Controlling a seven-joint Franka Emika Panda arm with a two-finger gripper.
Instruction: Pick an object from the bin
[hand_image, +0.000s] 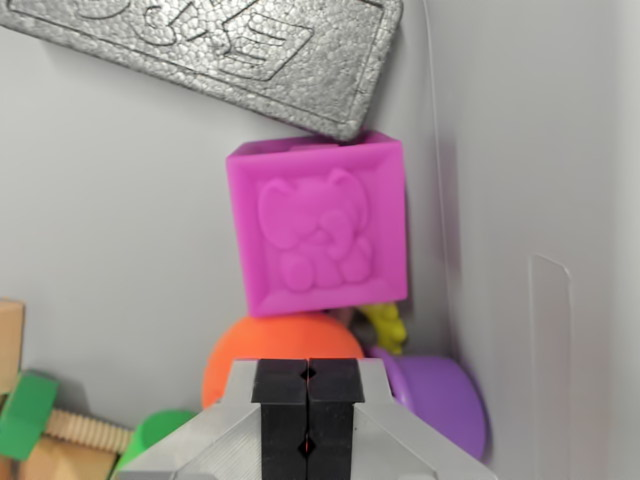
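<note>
My gripper sits at the bottom centre of the wrist view, its two black pads pressed together with nothing between them. Just beyond it lies an orange ball, partly hidden by the fingers. A magenta soft cube with an embossed teddy bear rests above the ball, in the middle of the view. A purple rounded piece lies at the wrist view's right of the gripper, and a small yellow piece peeks out between cube and purple piece.
A grey foam block with raised lettering lies across the top. The white bin wall rises along the wrist view's right. At lower left are a green nut on a wooden bolt, a wooden block and a green piece.
</note>
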